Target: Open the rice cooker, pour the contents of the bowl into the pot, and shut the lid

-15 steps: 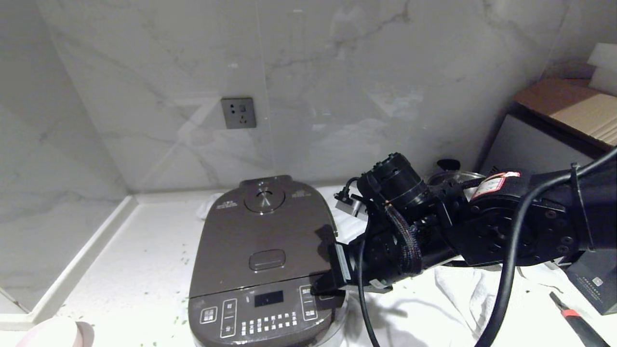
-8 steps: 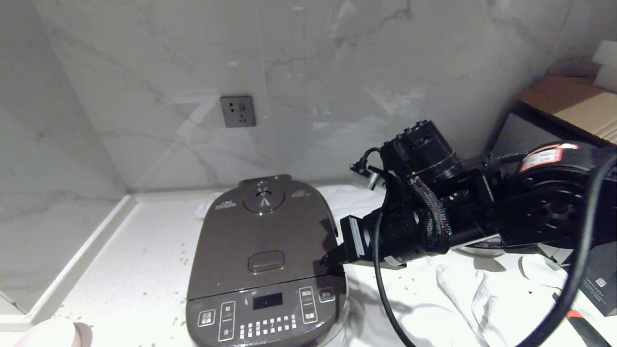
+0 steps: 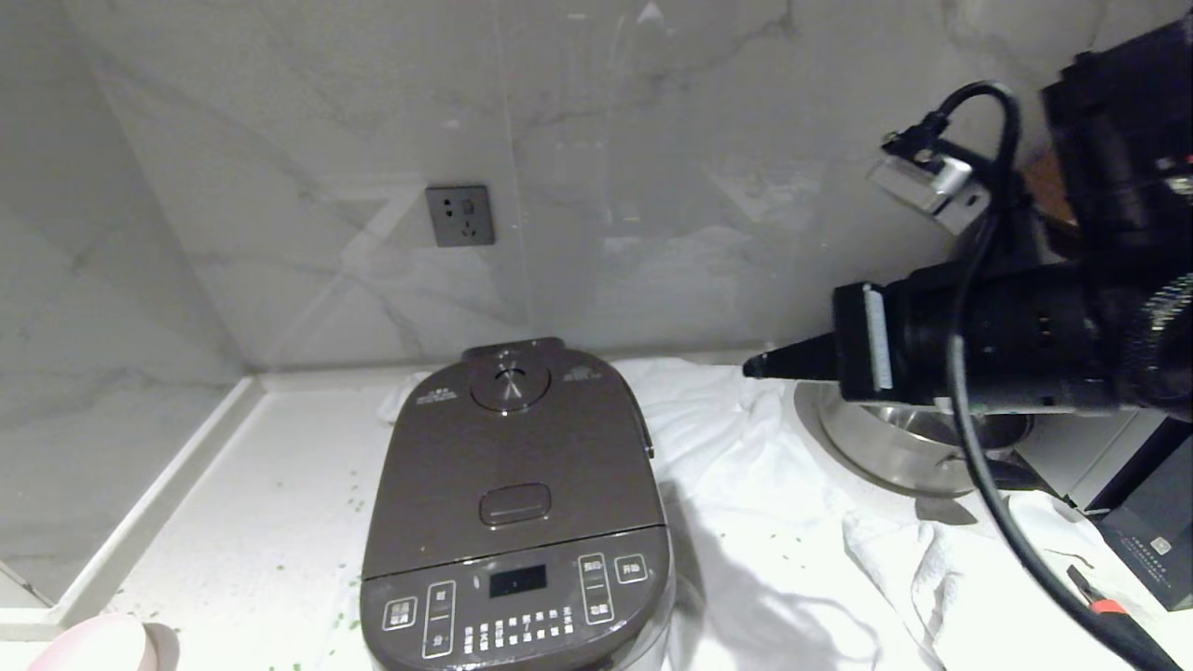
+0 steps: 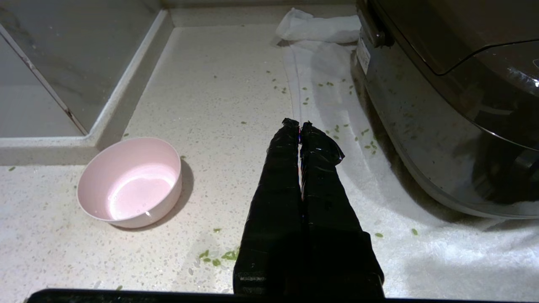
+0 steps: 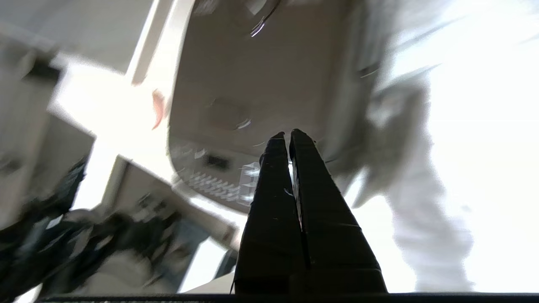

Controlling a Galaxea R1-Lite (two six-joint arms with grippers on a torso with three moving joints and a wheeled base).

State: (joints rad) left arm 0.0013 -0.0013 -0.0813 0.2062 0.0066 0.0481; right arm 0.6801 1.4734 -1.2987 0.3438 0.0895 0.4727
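The rice cooker (image 3: 514,522) sits at the lower centre of the head view with its lid (image 3: 511,461) down flat, the round steam vent (image 3: 509,384) toward the wall and the oblong button (image 3: 515,504) nearer the front panel. The pot inside is hidden under the shut lid.

The right gripper (image 3: 753,368) shows at the right of the head view, held up in the air, pointing toward the left of the frame, well clear of the cooker. Its two black fingers (image 5: 276,168) are pressed together and hold nothing. Below it, at the right middle of the head view, a steel saucepan (image 3: 895,443) stands beside a crumpled white cloth (image 3: 746,494) that spreads over the counter to the cooker's right.

The left gripper (image 4: 298,125) appears only in the left wrist view, at the centre of that frame, well above the white counter (image 4: 219,80) beside the cooker's side wall. Its fingers are also closed against each other with nothing between them.

The pink bowl (image 4: 130,182) stands upright at the left of the left wrist view, apart from the gripper, and its pink inside looks bare. Small green grains (image 4: 337,128) lie scattered on the counter and cloth near the cooker's base. In the head view only the bowl's edge shows, at the bottom left corner.
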